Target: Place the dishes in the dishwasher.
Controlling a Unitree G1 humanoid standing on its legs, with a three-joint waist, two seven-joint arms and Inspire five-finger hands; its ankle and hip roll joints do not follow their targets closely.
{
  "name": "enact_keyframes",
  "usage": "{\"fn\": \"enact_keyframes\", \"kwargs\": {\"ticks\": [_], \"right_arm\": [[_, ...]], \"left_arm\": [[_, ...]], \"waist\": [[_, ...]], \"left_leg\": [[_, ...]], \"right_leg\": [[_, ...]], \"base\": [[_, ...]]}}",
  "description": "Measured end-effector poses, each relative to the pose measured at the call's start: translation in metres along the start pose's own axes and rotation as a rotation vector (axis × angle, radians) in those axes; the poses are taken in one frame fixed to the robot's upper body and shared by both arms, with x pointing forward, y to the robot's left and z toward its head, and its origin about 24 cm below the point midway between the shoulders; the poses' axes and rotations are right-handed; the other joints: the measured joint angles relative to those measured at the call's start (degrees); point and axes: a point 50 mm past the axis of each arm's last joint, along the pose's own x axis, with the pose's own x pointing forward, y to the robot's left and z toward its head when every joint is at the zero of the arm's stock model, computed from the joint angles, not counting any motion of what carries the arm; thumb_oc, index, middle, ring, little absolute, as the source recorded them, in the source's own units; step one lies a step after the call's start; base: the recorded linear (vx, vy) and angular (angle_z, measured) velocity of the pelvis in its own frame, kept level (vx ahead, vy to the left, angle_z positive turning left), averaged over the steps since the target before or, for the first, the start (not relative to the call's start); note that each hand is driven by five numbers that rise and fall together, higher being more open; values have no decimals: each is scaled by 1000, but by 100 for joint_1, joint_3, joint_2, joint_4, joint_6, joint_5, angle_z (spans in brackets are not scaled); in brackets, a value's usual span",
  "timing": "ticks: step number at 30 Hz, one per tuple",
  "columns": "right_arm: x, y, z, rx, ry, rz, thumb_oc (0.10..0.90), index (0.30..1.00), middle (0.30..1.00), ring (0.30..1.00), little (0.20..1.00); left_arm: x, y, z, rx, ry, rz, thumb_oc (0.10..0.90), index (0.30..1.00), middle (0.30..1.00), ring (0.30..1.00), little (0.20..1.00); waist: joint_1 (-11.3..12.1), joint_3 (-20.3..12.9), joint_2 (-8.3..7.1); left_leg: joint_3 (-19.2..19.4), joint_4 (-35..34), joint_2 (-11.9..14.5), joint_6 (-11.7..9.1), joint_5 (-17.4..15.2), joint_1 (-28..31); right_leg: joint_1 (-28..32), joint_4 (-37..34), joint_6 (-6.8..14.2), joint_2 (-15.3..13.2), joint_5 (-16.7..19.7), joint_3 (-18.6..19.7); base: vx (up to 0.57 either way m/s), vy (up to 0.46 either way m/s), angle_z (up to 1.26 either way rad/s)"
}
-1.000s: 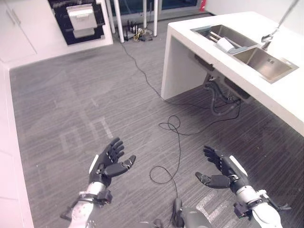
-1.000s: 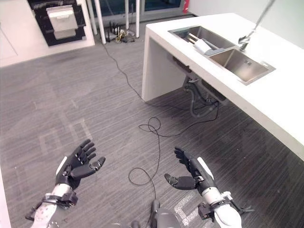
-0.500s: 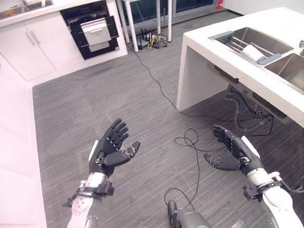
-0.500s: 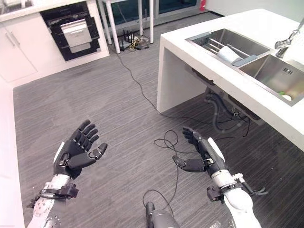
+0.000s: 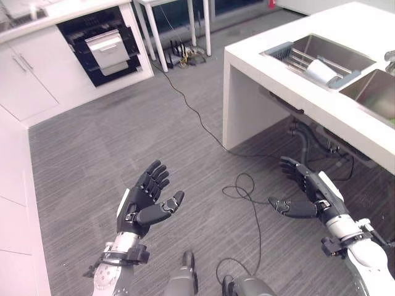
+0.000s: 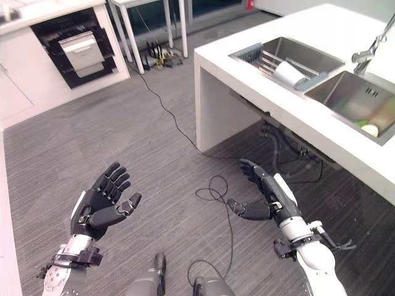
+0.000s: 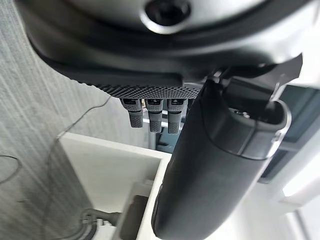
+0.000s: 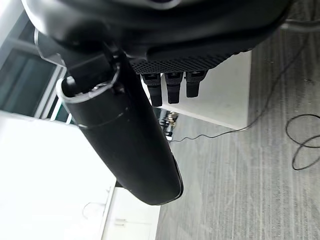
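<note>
Grey floor [image 5: 111, 142] fills most of the head views. White counter [image 5: 345, 24] upper right, open underneath, pipes [image 5: 305, 142] below it. Double steel sink [image 6: 311, 68] set in the counter: far basin holds a grey rack [image 6: 271, 58] with a white dish [image 6: 289, 73] lying tilted in it; near basin [image 6: 355, 102] has a small pale-green item [image 6: 369, 128] at its right edge, too small to tell what. Faucet [image 6: 364, 52] behind the near basin. White cabinets [image 5: 28, 86] upper left, and the dishwasher [image 5: 102, 52] built into them, dark opening, its silver rack or door part [image 5: 108, 50] showing inside; well apart from the sink, across the floor. White table legs [image 5: 179, 28] just right of it, cable bundle [image 5: 185, 52] on the floor between them. Thin black cord [image 5: 197, 117] runs from there over the floor to under the counter.

Left hand [image 5: 141, 203] low left, palm turned inward over the floor, fingers straight and spread, thumb out, holding nothing. Right hand [image 5: 305, 191] low right near the counter's end, palm turned inward, fingers straight, thumb out, empty. Left wrist view: thumb [image 7: 215, 165] and fingers [image 7: 152, 112] straight, nothing between. Right wrist view: same, thumb [image 8: 125, 140] and fingers [image 8: 172, 82] extended, nothing held. Both hands well apart from the dish and the dishwasher.
</note>
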Motion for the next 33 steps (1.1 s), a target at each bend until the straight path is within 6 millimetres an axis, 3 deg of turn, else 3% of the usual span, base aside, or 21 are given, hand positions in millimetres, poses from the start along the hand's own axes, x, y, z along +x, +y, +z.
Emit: {"fn": "enact_keyframes", "kwargs": {"ticks": [2, 4, 6, 9, 10, 11, 13, 15, 16, 17, 18, 19, 20, 22, 23, 27, 28, 30, 31, 33], "right_arm": [[-6, -8, -2, 3, 16, -50, 800, 900, 900, 900, 900], [-14, -12, 0, 55, -1, -129, 800, 900, 900, 900, 900], [-16, -3, 4, 151, -47, -205, 800, 900, 900, 900, 900], [-17, 8, 1, 163, -22, -178, 800, 900, 900, 900, 900], [-17, 9, 0, 153, -15, -174, 800, 900, 900, 900, 900], [-17, 9, 0, 143, -5, -180, 800, 900, 900, 900, 900], [-15, 8, 2, 142, -11, -206, 800, 900, 900, 900, 900], [-9, 10, 12, 139, -60, -194, 800, 900, 900, 900, 900], [-7, 12, 15, 133, -77, -173, 800, 900, 900, 900, 900], [-4, 15, 17, 122, -87, -147, 800, 900, 900, 900, 900], [0, 18, 18, 134, -103, -135, 800, 900, 900, 900, 900], [0, 11, 22, 108, -128, -148, 800, 900, 900, 900, 900], [6, 9, 21, 125, -134, -163, 800, 900, 900, 900, 900], [7, 6, 25, 159, -161, -185, 800, 900, 900, 900, 900], [5, 10, 22, 203, -155, -200, 800, 900, 900, 900, 900], [-2, 13, 16, 213, -129, -211, 800, 900, 900, 900, 900], [-1, 13, 10, 211, -104, -217, 800, 900, 900, 900, 900], [6, 12, 16, 205, -124, -206, 800, 900, 900, 900, 900], [11, 9, 23, 192, -156, -190, 800, 900, 900, 900, 900], [19, 3, 36, 168, -213, -134, 800, 900, 900, 900, 900]], "left_arm": [[13, -3, 8, 34, -38, -29, 800, 900, 900, 900, 900], [24, -8, 17, 37, -87, -51, 800, 900, 900, 900, 900], [28, -9, 20, 49, -102, -62, 800, 900, 900, 900, 900], [30, -8, 23, 49, -108, -43, 800, 900, 900, 900, 900], [29, -6, 22, 51, -99, -24, 800, 900, 900, 900, 900], [29, -4, 23, 82, -94, -15, 800, 900, 900, 900, 900], [28, -1, 27, 167, -85, -23, 800, 900, 900, 900, 900], [27, 1, 35, 284, -98, 0, 800, 900, 900, 900, 900], [27, 1, 37, 313, -107, 14, 800, 900, 900, 900, 900], [28, 1, 40, 330, -121, 24, 800, 900, 900, 900, 900], [32, 3, 52, 391, -164, 11, 800, 900, 900, 900, 900], [33, 1, 61, 425, -203, -15, 800, 900, 900, 900, 900], [34, 5, 57, 410, -199, 20, 800, 900, 900, 900, 900], [36, 7, 59, 423, -199, 17, 800, 900, 900, 900, 900], [35, 6, 56, 418, -187, 5, 800, 900, 900, 900, 900], [34, 0, 53, 389, -181, -23, 800, 900, 900, 900, 900], [32, -3, 46, 337, -171, -9, 800, 900, 900, 900, 900], [21, 0, 41, 168, -156, 49, 800, 900, 900, 900, 900], [23, -2, 44, 75, -181, 48, 800, 900, 900, 900, 900], [28, -17, 50, -61, -252, -5, 800, 900, 900, 900, 900]], "waist": [[-185, -35, 88], [-189, -49, -7], [-225, -72, -26], [-226, -150, -158], [-153, -147, -151], [-99, -148, -153], [-2, -146, -163], [10, -141, -176], [24, -143, -154], [30, -122, -150], [85, -97, -535], [141, -140, -486], [150, -61, -466], [-103, 14, -400], [-222, 57, -320], [-313, -13, -236], [-339, -61, -212], [-290, -199, -114], [-312, -253, -142], [-291, -315, -249]], "left_leg": [[278, 111, -54, 110, 90, 168], [363, 86, -304, 252, 224, 333], [607, 192, -463, 527, 525, 524], [643, 244, -841, 825, 235, 626], [663, 186, -883, 855, 203, 695], [645, 108, -914, 950, 206, 780], [693, -24, -963, 1007, 187, 969], [923, -379, -965, 1050, 193, 1278], [1050, -495, -932, 1020, 218, 1357], [1200, -491, -845, 409, 87, 1390], [1025, 620, -885, 771, -415, 856], [554, 1068, -393, 696, -805, 653], [782, 1311, -425, 659, -971, 671], [979, 1085, -507, 745, -888, 763], [1152, 926, -570, 736, -898, 1037], [1297, 539, -762, 687, -925, 1535], [1191, 456, -696, 507, -1011, 1722], [1249, 14, -322, 93, -933, 2208], [1246, -65, -193, -185, -757, 2251], [1239, -70, 12, -356, -431, 2469]], "right_leg": [[507, -299, 229, -27, -113, 158], [692, -394, 355, -321, -183, 138], [937, -359, 644, -559, -77, 53], [970, -195, 727, -936, 63, -36], [936, -60, 720, -955, 56, -29], [855, 183, 852, -877, 178, 6], [440, 1298, 953, -752, 202, 82], [-185, 1941, 925, -726, 179, -181], [-339, 1836, 849, -739, 162, -438], [-403, 1064, 560, -731, 255, -811], [-455, 56, 474, -1120, 674, -1007], [-666, -259, 819, -1285, 734, -987], [-933, -150, 1079, -1515, 917, -931], [-1429, -206, 1124, -1770, 980, -936], [-1615, -375, 1003, -1802, 1142, -802], [-1374, -387, 848, -1564, 1252, -742], [-1149, -440, 750, -1504, 1683, -808], [-1009, -201, 302, -1084, 1428, -889], [-990, -160, 153, -973, 1280, -952], [-795, -89, -114, -705, 957, -980]], "base": [[336, 488, -44], [267, 385, -26], [238, 281, -24], [212, 216, 17], [170, 193, 0], [107, 140, 9], [107, 130, -3], [80, 12, -47], [96, -114, -75], [88, -148, -86], [111, -186, -93], [120, -188, -125], [207, -227, -104], [279, -264, -71], [324, -338, -50], [281, -393, -4], [460, -696, 4], [369, -615, -15], [273, -503, -13], [260, -424, -21]]}}
